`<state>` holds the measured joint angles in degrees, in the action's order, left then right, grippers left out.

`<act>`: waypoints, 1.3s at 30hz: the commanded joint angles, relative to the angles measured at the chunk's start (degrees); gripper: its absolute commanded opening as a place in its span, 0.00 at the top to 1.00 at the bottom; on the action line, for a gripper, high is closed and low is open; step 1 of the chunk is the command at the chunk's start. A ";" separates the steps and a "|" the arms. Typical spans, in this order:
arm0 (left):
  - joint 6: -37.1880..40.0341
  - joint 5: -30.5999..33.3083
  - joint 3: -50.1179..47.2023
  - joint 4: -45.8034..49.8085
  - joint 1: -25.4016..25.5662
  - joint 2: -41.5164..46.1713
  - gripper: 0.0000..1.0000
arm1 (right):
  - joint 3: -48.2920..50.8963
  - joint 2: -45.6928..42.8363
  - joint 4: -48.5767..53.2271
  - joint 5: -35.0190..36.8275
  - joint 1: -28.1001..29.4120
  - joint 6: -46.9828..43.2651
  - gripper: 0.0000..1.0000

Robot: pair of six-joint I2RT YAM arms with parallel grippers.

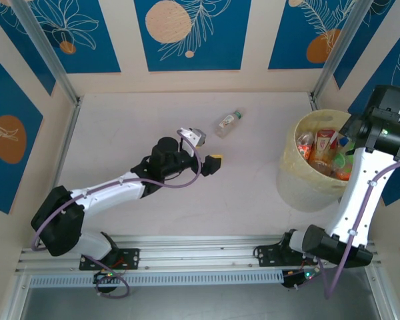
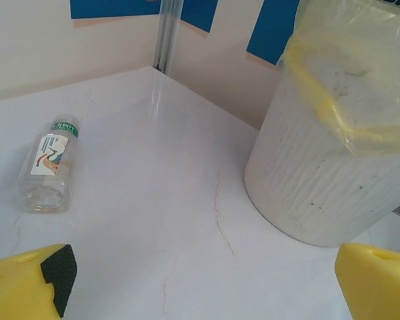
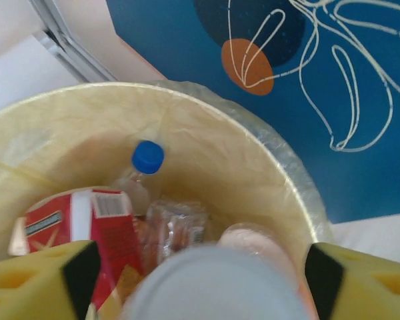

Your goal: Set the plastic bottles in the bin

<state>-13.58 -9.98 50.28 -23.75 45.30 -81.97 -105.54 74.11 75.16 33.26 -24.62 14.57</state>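
My left tool (image 1: 205,148) is out over the middle of the table (image 1: 120,140) with its fingers spread wide and nothing between them. Just beyond it, to the far right, one clear bottle (image 1: 228,123) lies on its side on the table. It has a green cap and a white label, and the cap points toward the far right. The tool is apart from it, not touching.

The bin (image 1: 300,187) stands at the right side of the table, well apart from that bottle, and a thin plastic liner is folded over its rim. My right tool (image 3: 200,273) hangs over the bin's open mouth, pointing down into it. A pale, blurred round thing (image 3: 213,287) sits between its fingers. I cannot tell whether the fingers are pinching it or merely flank it.

Inside the bin lies a heap of bottles (image 1: 323,150). Among them are a blue-capped bottle (image 3: 148,157) against the far wall, a red-labelled bottle (image 3: 113,220) to its left, and a crumpled clear one (image 3: 177,223) to the right of the red-labelled one.
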 commanded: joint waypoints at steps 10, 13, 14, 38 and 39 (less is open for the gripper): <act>-1.65 1.68 1.38 0.71 -0.55 -0.87 0.00 | -0.47 -1.25 -3.54 -12.95 1.18 1.29 0.00; -1.72 1.56 1.75 1.20 -0.54 -1.21 0.00 | 1.91 -2.91 -2.89 -15.02 3.47 2.83 0.00; -1.77 1.55 1.83 1.24 -0.54 -1.26 0.00 | 3.47 -3.70 -3.04 -15.22 4.43 3.37 0.01; -4.10 2.26 4.10 4.17 -0.57 -2.46 0.00 | 12.98 -11.78 -11.55 -16.96 9.26 6.91 0.01; -4.11 2.65 4.20 4.40 -0.59 -2.53 0.00 | 13.36 -12.75 -10.91 -18.29 9.95 7.67 0.00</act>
<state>-16.62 -8.67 52.34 -20.05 45.23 -84.09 -90.35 64.71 62.43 18.52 -16.36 20.18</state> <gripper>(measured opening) 0.999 0.995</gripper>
